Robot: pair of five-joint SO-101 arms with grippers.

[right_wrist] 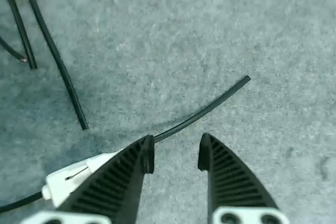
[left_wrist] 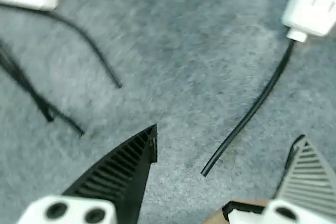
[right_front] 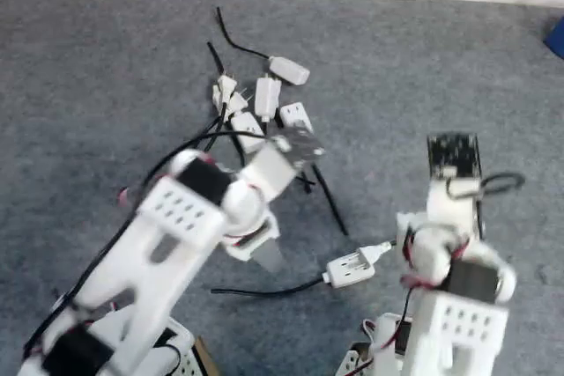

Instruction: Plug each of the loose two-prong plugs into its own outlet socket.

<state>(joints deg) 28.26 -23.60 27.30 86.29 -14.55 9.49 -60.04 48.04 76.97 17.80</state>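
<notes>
High view: white plugs [right_front: 267, 94], short black cords [right_front: 231, 40], clustered; left tool [left_wrist: 229, 134], right tool [right_wrist: 176, 137] spread, empty.

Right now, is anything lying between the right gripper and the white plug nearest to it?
Nothing visible does. The white plug lies on the grey carpet close beside the open right gripper, partly hidden by one finger; only a black cable runs across in front of the gripper.

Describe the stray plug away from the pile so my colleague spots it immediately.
On the grey carpet, look between one arm and the other arm. A white plug lies there alone, black cord curving away, well apart from the cluster of white plugs farther back.
</notes>
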